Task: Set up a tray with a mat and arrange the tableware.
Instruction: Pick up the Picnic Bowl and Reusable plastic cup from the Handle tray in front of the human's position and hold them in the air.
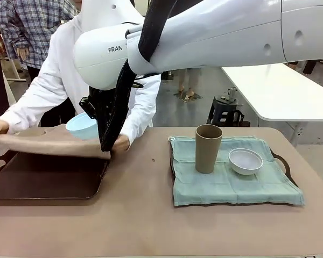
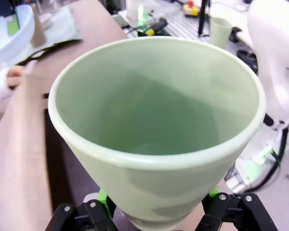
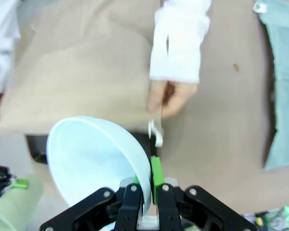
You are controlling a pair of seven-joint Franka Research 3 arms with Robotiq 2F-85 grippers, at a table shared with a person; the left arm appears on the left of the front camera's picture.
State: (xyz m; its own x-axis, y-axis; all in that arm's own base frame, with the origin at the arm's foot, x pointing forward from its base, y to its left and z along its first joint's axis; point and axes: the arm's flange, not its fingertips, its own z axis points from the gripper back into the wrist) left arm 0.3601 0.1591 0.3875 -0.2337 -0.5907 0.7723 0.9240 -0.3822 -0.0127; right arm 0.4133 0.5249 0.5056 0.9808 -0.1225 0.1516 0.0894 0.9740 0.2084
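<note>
While the person's hands (image 1: 121, 144) spread a tan cloth mat (image 1: 48, 142) over the dark tray (image 1: 43, 180) at nine o'clock, the right gripper (image 3: 145, 185) pinches the matte light blue bowl (image 3: 98, 161) by its rim. The left gripper (image 2: 154, 211) is clamped on the tall pale green cup (image 2: 154, 130).

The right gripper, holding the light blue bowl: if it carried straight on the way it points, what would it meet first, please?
Probably the beige mat that the person's hand is spreading over the dark tray. The right gripper, shut on the light blue bowl, looks down onto it; depth is unclear.

"FRAN" lettering on white robot arm (image 1: 151, 48); rest cut off.
</note>
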